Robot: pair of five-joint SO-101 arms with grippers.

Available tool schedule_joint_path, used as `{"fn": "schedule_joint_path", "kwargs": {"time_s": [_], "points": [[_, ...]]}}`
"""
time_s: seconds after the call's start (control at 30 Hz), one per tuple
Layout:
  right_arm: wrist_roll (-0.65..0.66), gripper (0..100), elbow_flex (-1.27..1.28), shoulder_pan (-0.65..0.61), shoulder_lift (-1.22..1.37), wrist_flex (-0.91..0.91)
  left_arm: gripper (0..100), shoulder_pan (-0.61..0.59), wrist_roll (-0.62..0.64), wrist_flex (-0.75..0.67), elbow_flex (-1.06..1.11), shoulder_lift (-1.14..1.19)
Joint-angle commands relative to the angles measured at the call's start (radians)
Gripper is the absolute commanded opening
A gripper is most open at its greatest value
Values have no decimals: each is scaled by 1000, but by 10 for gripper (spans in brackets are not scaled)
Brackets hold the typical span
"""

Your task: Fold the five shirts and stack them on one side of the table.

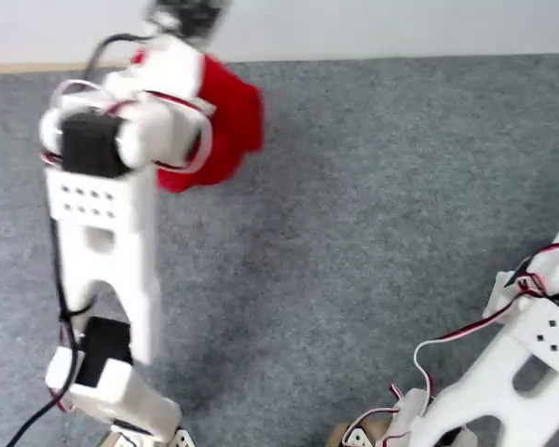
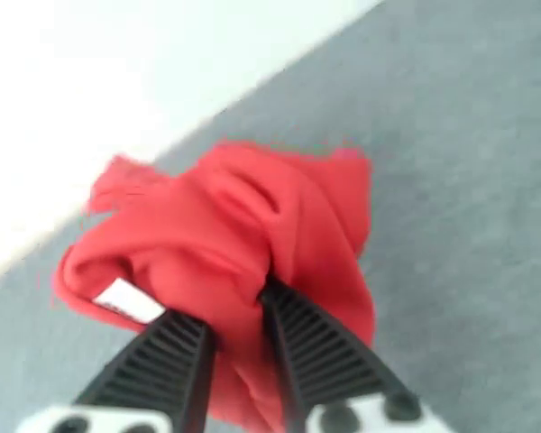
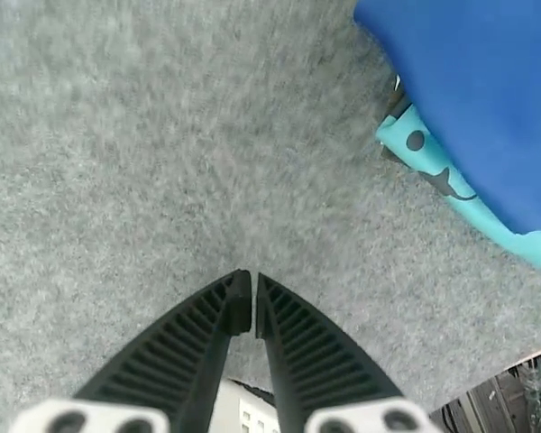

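Shirt status: red shirt (image 2: 243, 225) is a crumpled wad clamped in left pincer (image 2: 227, 307), near the far edge of the desk (image 1: 373, 233), close to the wall (image 1: 401, 28). The wad clears the desk. White label (image 2: 126, 300) shows on a fold just beside one finger.

Right pincer (image 3: 252, 284) is pressed closed with nothing in it, over bare grey desk. Blue shirt (image 3: 469, 81) lies near it, with teal shirt (image 3: 433, 167) peeking from under it. Both run out of frame, so fold quality is unknown.

My read: the step in hand is laying red out for folding; it isn't folded yet. To do it well:
- set it on open desk, well apart from the blue/teal pile
- lower until the cloth touches, then drag while letting go so it unrolls rather than drops as a lump
- open right pincer and take a second corner or hem; one grip point won't flatten it
- use the label to find the collar and orient before folding
- grip sits deep in bunched layers, so a fold may snag on release; open wide, lift straight off

Desk surface looks grippy, so expect drag, not slide.
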Motion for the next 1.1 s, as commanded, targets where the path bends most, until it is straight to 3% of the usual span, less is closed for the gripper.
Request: {"fn": "schedule_joint_path", "kwargs": {"time_s": [0.0,0.2,0.4,0.63,0.9,1.07], "points": [[12,12,-2,10,-24,39,2,26,12,21,-16,-41],[12,12,-2,-12,-19,16,10,-152,8,21,280,40],[8,12,-2,-203,-15,12,184,-311,12,20,521,150],[6,12,-2,-475,-13,-136,188,-466,-41,21,539,216],[12,12,-17,-636,110,-272,187,-591,-49,23,510,210],[14,13,-184,-743,274,-309,187,-666,-48,25,455,209]]}}
